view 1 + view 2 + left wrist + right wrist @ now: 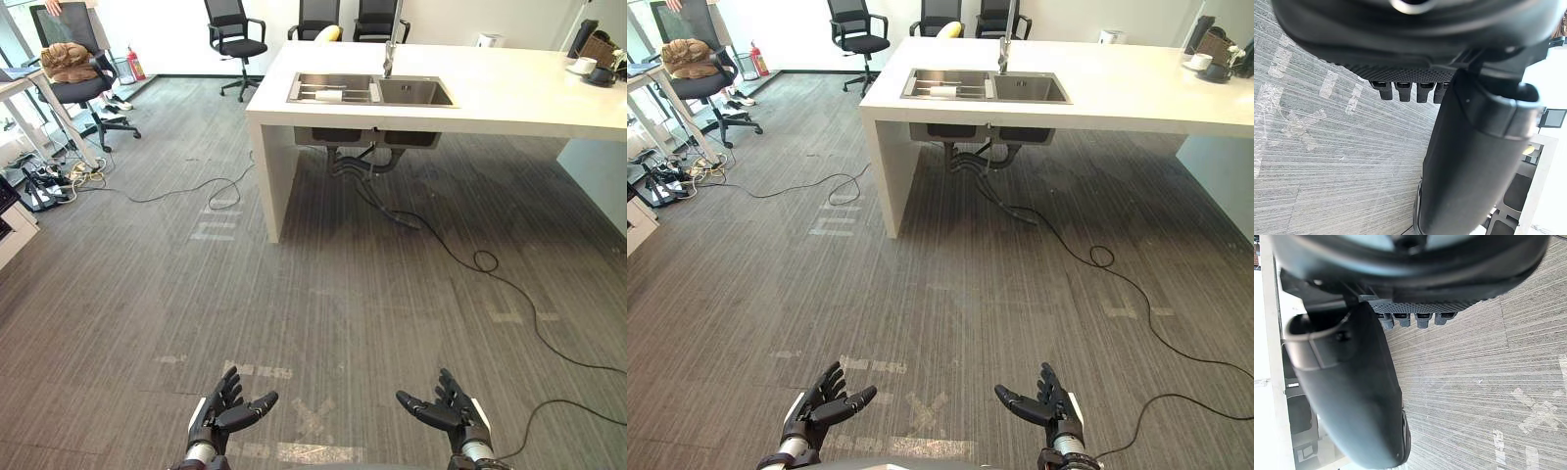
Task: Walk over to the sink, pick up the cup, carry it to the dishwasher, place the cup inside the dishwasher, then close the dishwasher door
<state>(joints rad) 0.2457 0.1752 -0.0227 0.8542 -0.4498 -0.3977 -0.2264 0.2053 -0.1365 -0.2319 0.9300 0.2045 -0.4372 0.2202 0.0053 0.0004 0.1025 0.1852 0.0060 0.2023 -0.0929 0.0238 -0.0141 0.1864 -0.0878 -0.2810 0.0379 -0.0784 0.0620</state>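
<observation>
Grey carpet floor (343, 294) takes up most of the scene, with pale tape marks (313, 419) stuck to it at 6 o'clock. A white counter (509, 93) stands at 1 o'clock, well apart from the robot. A steel sink (416, 94) with two basins is set into the counter's left end at 12 o'clock, and a tap (390, 54) rises behind it. A black office chair (235, 39) stands at 11 o'clock beyond the counter. Another chair (83, 93) at 10 o'clock carries a brown bundle (69, 61).

The left hand (223, 411) hangs at 7 o'clock and the right hand (449, 409) at 5 o'clock. Both are above the carpet with fingers spread and relaxed, thumbs turned inward toward each other, and they hold nothing.

The cup (331, 95), a small white shape too far off to make out in detail, lies on a rack in the sink's left basin.
</observation>
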